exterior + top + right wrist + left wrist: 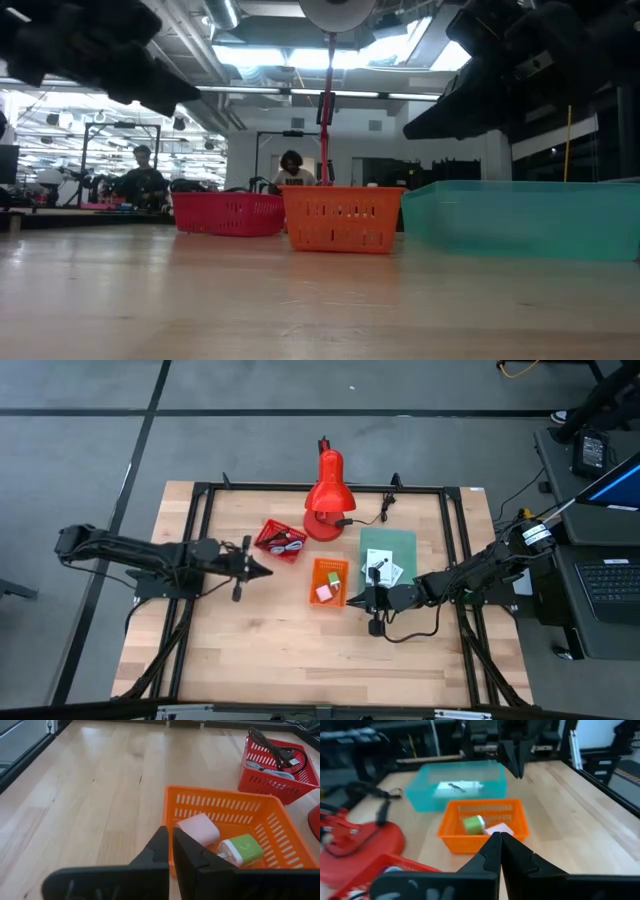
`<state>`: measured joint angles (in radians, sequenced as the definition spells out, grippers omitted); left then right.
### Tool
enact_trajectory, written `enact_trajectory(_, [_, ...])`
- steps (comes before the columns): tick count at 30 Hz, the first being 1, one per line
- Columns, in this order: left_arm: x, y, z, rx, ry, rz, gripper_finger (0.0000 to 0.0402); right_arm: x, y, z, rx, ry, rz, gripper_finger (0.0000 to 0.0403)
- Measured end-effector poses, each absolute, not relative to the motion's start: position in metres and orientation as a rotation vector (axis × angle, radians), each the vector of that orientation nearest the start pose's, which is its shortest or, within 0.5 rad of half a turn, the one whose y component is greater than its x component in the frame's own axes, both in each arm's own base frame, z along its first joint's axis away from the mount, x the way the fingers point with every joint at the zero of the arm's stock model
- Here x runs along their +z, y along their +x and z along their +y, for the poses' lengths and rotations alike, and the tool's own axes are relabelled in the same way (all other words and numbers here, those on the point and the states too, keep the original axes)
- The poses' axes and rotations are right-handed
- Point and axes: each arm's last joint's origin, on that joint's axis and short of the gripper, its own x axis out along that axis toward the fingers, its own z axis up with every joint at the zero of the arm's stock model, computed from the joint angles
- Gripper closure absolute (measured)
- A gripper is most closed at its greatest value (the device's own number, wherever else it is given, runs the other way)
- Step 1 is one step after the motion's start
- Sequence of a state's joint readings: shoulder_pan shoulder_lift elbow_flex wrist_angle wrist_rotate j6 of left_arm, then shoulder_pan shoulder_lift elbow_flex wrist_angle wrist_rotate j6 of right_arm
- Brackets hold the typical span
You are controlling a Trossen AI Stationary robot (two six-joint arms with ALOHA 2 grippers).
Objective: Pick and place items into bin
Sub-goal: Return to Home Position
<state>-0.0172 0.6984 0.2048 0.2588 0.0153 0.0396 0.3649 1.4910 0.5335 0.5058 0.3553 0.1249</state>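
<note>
Orange bin (215, 805) near desk centre: green adapter (242, 851) and pink adapter (199, 829), likely light, rigid, slick; pinch across flat sides. Cables (272, 747) in red bin (270, 785) nearby, limp; take at bundle. Left gripper (499, 840) and right gripper (169, 835) fully closed, empty, flanking orange bin.

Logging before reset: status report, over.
Left gripper shut, empty, beside red bin. Right gripper shut, empty, beside orange bin. Cables in red, green cube, pink cube in orange, packets in teal bin. Lamp apart from both arms.
</note>
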Motion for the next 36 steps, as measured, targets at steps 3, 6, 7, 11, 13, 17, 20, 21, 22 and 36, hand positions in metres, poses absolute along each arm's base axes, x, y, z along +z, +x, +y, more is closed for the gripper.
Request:
enact_trajectory(3, [0.187,0.147,-0.003,-0.003,0.063,0.183,0.0399,0.159,0.260,0.089,-0.017,-0.036,0.422,0.0396])
enact_trajectory(6, [0.187,0.139,-0.003,-0.002,0.078,0.139,0.0400,0.159,0.260,0.088,-0.017,-0.036,0.422,0.0396])
enact_trajectory(7, [0.188,0.137,-0.003,-0.003,0.089,0.128,0.0400,0.159,0.260,0.089,-0.017,-0.036,0.422,0.0396])
enact_trajectory(11, [0.190,0.127,-0.002,0.005,0.104,0.119,0.0399,0.161,0.260,0.089,-0.017,-0.030,0.410,0.0396])
enact_trajectory(13, [0.190,0.123,-0.002,0.005,0.103,0.113,0.0399,0.162,0.261,0.089,-0.016,-0.026,0.395,0.0396])
enact_trajectory(17, [0.190,0.116,-0.001,0.024,0.115,0.116,0.0400,0.165,0.262,0.089,-0.013,-0.020,0.361,0.0396])
enact_trajectory(20, [0.192,0.113,-0.001,0.029,0.135,0.099,0.0400,0.165,0.262,0.089,-0.013,-0.014,0.361,0.0396])
enact_trajectory(21, [0.192,0.112,-0.001,0.028,0.145,0.096,0.0400,0.165,0.262,0.089,-0.013,-0.015,0.361,0.0396])
enact_trajectory(22, [0.192,0.112,-0.001,0.029,0.152,0.093,0.0401,0.165,0.262,0.089,-0.013,-0.015,0.362,0.0396])
enact_trajectory(36, [0.169,0.104,0.000,0.063,0.220,-0.001,0.0399,0.165,0.262,0.089,-0.012,-0.021,0.367,0.0396])
